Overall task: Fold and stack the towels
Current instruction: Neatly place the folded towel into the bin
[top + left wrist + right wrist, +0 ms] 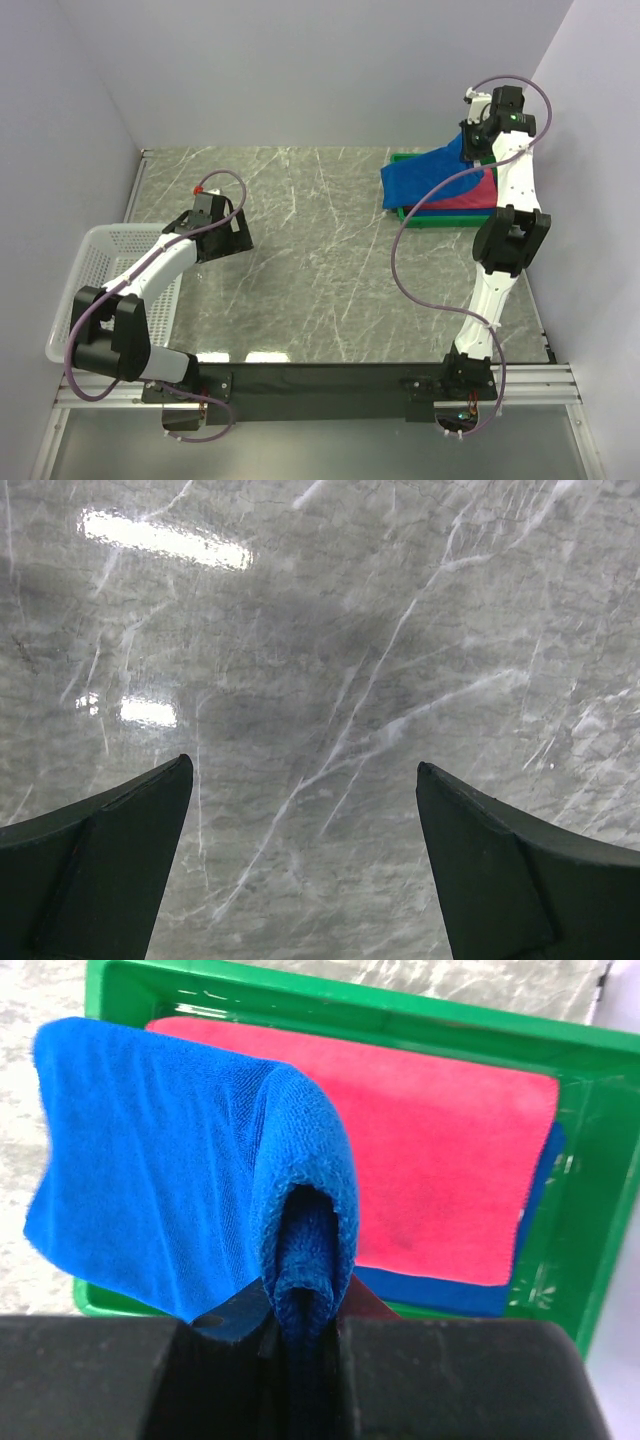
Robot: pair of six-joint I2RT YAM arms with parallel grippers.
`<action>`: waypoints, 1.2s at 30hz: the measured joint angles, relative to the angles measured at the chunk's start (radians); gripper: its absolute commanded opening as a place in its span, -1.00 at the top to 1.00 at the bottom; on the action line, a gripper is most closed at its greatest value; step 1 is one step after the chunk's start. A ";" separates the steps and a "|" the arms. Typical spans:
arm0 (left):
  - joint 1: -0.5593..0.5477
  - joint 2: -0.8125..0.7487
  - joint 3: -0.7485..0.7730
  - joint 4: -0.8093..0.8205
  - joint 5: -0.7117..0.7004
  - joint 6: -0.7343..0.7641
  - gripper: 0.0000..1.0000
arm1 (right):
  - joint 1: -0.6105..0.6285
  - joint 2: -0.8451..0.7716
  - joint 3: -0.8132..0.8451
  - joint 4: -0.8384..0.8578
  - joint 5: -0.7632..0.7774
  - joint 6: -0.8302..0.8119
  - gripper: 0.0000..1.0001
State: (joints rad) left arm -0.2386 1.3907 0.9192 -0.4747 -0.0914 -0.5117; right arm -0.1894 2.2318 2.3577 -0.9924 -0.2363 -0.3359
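Pinching a fold of the blue towel [170, 1150] in its jaws, the right gripper [305, 1325] hangs over the green tray [592, 1170] and its pink towel [440, 1160]. It is better, I think, to lower the blue towel flat and square before releasing. The left gripper [305, 820] has its jaws wide above the worktop [350, 630].

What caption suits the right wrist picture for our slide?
Right gripper holds a blue towel above a red towel in a green tray.
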 measured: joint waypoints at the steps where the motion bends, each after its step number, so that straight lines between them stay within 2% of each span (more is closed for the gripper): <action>1: 0.000 0.000 0.000 0.000 0.000 0.000 -0.99 | 0.000 0.000 0.000 0.002 0.005 -0.008 1.00; 22: 0.000 0.015 0.000 0.002 0.001 0.001 -0.98 | -0.001 0.000 0.001 0.006 0.068 -0.074 1.00; 34: 0.000 0.015 0.000 0.004 0.005 0.003 -0.98 | -0.001 0.000 -0.016 0.095 0.093 -0.070 1.00; 36: 0.000 0.015 0.000 0.003 0.008 0.003 -0.98 | -0.001 0.000 -0.034 0.116 0.098 -0.065 0.90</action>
State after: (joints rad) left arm -0.2386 1.4055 0.9188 -0.4713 -0.0834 -0.5087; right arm -0.1905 2.2322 2.3238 -0.8768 -0.1379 -0.4011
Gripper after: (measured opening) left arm 0.992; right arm 0.149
